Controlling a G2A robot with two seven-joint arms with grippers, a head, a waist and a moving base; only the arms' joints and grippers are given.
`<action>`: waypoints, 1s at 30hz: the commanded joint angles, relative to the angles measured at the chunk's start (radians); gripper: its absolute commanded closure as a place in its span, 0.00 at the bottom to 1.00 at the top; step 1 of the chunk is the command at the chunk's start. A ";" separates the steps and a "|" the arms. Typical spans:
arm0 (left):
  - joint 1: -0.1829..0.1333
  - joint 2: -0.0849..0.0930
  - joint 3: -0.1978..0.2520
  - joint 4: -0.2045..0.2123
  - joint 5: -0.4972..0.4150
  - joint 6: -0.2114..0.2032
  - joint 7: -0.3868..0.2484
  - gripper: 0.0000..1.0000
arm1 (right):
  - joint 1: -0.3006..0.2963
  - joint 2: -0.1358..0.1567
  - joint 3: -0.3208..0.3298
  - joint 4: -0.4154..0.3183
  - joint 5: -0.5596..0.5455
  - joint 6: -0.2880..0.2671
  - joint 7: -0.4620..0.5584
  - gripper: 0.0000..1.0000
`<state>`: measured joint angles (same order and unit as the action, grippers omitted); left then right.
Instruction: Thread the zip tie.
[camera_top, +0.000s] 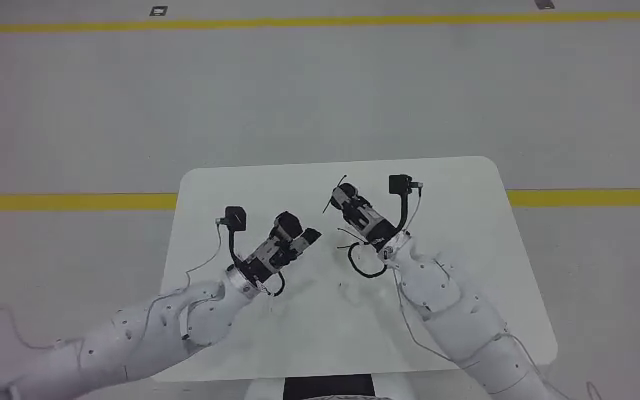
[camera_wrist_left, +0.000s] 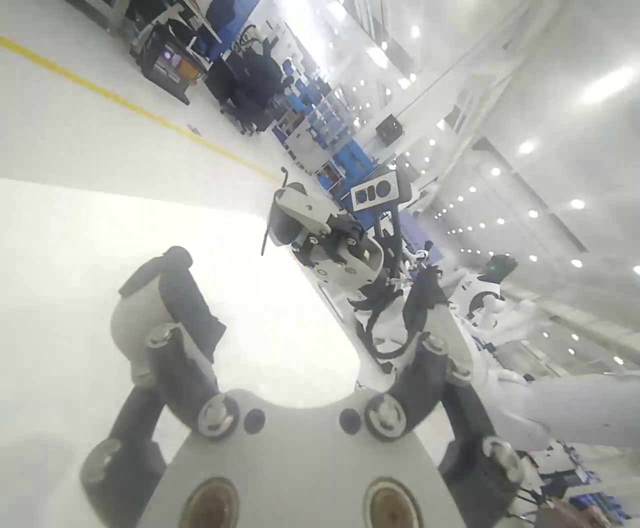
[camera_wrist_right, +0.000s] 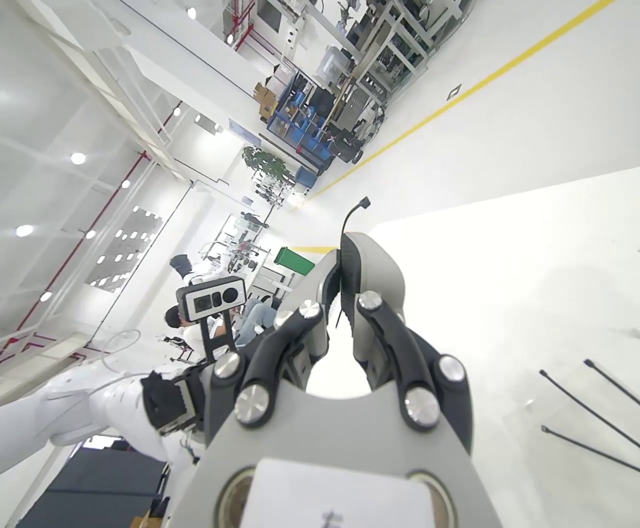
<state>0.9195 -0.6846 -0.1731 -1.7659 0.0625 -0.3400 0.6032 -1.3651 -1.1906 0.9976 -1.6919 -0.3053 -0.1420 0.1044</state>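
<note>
Zip tie (camera_wrist_right: 348, 218) pinched along its strap in right gripper (camera_wrist_right: 345, 252), head end free (no loop yet); left gripper (camera_top: 303, 231) spread wide, empty. Threading apparently all ahead.

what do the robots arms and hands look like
The left arm and right arm have smooth white shells. The left hand and right hand each have a grey base, black linkages with silver bolts and grey fingers with black pads. Black cables loop at the wrists.
</note>
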 joint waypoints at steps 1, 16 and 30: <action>0.000 0.000 0.000 0.000 0.000 0.000 0.000 0.00 | 0.000 0.000 0.000 0.000 0.000 0.000 0.000 1.00; 0.134 -0.046 -0.195 -0.063 -0.298 0.000 -0.206 0.00 | -0.016 -0.015 0.015 0.014 0.092 -0.113 0.001 1.00; 0.389 -0.155 -0.631 0.001 -0.553 0.000 -0.726 0.00 | -0.019 -0.028 0.021 0.049 0.154 -0.107 0.021 1.00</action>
<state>1.2886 -0.8299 -0.7647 -1.7714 -0.4761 -0.3400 -0.0496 -1.3845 -1.2184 1.0185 -1.6440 -0.1552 -0.2502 0.1227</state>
